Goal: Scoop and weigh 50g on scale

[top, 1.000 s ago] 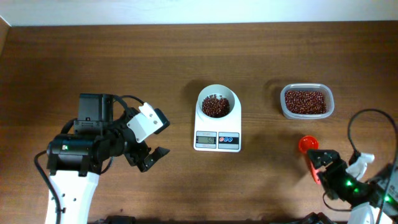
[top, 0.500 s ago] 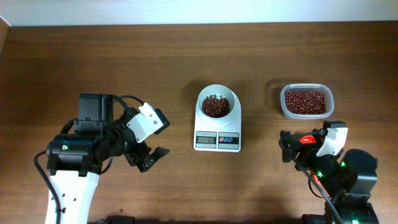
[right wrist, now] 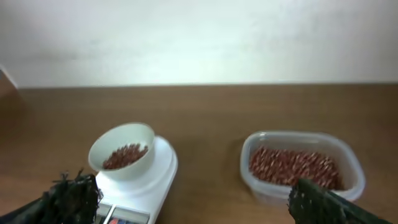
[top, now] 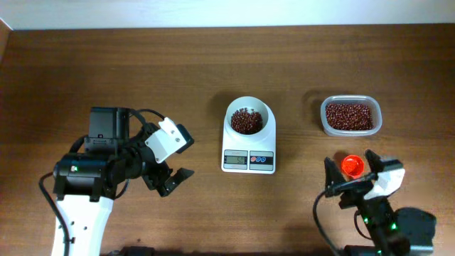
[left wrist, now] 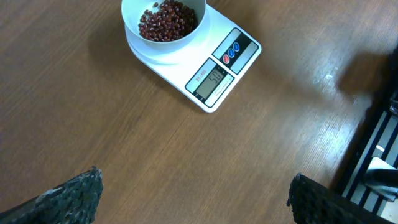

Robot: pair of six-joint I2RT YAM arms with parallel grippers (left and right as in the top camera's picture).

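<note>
- Looks like the closing step: scooping apparently done, only the reading on the scale left to confirm
- Finding the 50g as a small heap of dark red-brown beans inside the round white bowl on the scale platform, mid counter
- Reading the display from the left wrist view as something close to the target figure; digits too small to swear by
- Seeing a clear plastic tub to the right of the scale, apart from it, with a full layer of the same beans
- Spotting the orange-red scoop near the front right of the counter; only the round head visible, handle hidden, contents impossible to tell
- Left gripper: jaws wide apart, nothing between them, well apart from the scale on its left side
- Right gripper: jaws wide apart, framing the scoop head from overhead; nothing between the fingers in the right wrist view, so not clamped; touching or hovering, cannot tell
- Next, if the reading is on target: calls only for holding both arms off the scale so the figure settles
- If off target: calls for closing on the scoop handle and trimming by a few beans between tub and bowl, with no nudge to the platform
</note>
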